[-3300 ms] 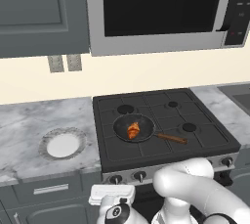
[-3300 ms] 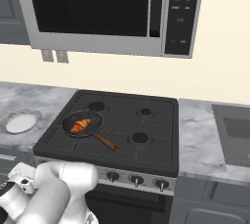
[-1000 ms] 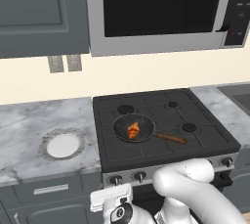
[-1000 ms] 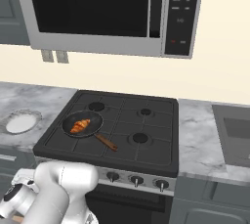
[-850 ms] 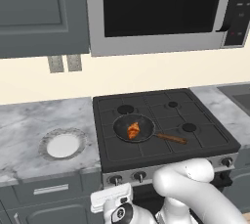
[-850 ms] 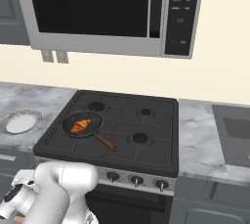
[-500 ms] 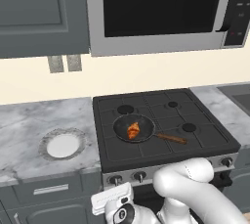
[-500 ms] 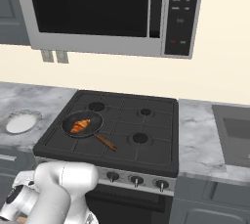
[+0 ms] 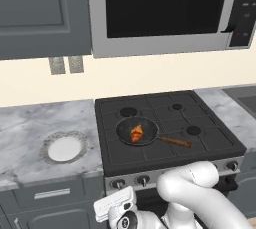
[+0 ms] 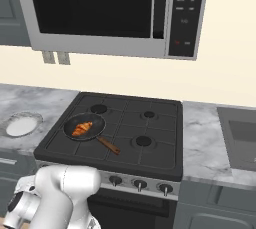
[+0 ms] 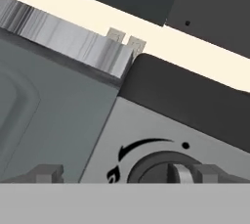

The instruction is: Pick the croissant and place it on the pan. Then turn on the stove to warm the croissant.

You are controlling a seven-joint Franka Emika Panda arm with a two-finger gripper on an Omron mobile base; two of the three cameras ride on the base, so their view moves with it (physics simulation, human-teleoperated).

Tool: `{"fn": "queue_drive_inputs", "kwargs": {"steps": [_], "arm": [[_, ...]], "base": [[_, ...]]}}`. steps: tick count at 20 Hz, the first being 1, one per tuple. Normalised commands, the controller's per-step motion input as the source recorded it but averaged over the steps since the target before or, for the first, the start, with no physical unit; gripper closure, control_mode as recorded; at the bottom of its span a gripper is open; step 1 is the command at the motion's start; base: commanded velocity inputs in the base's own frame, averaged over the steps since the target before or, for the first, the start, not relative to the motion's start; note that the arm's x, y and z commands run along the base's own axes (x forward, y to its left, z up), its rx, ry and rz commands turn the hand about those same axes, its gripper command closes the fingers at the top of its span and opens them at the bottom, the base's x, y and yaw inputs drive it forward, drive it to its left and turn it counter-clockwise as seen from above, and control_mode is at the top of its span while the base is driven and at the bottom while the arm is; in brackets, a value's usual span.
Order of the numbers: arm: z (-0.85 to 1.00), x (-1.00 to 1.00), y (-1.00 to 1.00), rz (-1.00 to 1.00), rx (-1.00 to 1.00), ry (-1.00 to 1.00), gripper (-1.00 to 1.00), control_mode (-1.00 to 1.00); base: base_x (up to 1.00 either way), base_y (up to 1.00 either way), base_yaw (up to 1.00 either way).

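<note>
You are seeing a white plate point(image 9: 64, 148) sitting on the marble counter point(image 9: 30, 123) left of the stove point(image 9: 165, 123). The croissant point(image 9: 136, 133) is lying inside the pan point(image 9: 131, 124) on the front-left burner. In the hand view, the gripper point(image 11: 128, 173) is facing a stove knob point(image 11: 163, 168), its jaws standing wide open, one fingertip point(image 11: 46, 172) left of the knob and one overlapping its right edge.

your arm folds down low at six o'clock, and your gripper point(image 11: 129, 173) has its jaws spread wide, fingertips point(image 11: 47, 171) at eight and four o'clock
</note>
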Motion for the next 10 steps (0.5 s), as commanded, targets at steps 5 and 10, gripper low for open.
{"fn": "queue_drive_inputs", "kwargs": {"steps": [5,10], "arm": [[-0.08,0.00,0.61,0.15,-0.02,0.04,-1.00,-1.00],[-0.13,0.00,0.63,0.14,-0.05,0.11,-1.00,-1.00]], "base": [[0.00,0.00,0.00],[0.00,0.00,0.00]]}}
